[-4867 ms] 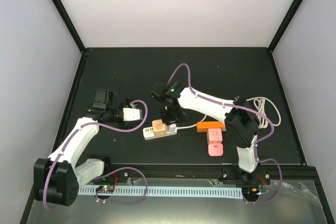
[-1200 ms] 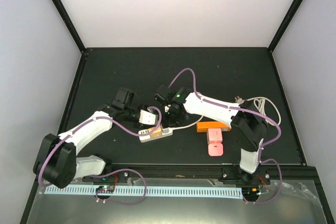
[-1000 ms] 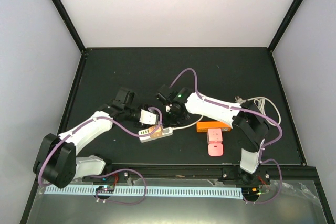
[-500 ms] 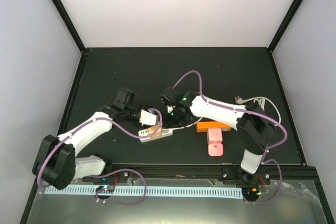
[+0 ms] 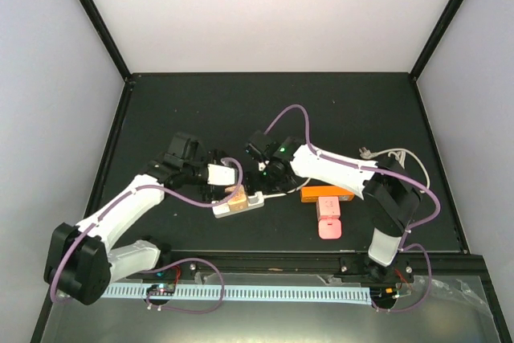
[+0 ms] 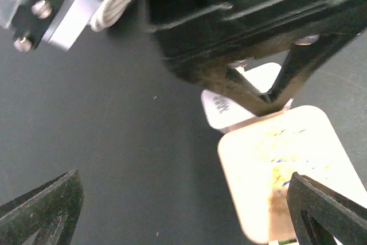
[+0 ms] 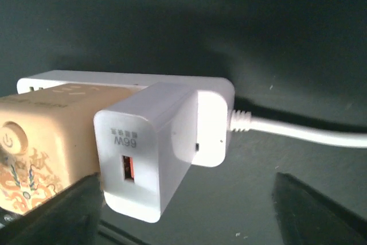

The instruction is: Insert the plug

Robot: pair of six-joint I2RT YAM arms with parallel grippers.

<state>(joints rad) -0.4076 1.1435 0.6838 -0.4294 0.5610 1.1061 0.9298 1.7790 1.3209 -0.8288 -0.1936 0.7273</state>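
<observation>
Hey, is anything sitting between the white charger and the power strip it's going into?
Nothing visible. The white charger sits pressed against the power strip, right beside the cream adapter, and no gap shows between them.

The left arm (image 5: 120, 206) reaches forward and to the right, with the elbow raised and the wrist pointing down. The left gripper (image 6: 183, 179) has its fingers (image 6: 40, 210) spread wide apart. The right arm (image 5: 329, 165) stretches low to the left. The right gripper (image 7: 186, 179) also stands with its fingers (image 7: 321, 207) apart. The two grippers are just beside each other.
</observation>
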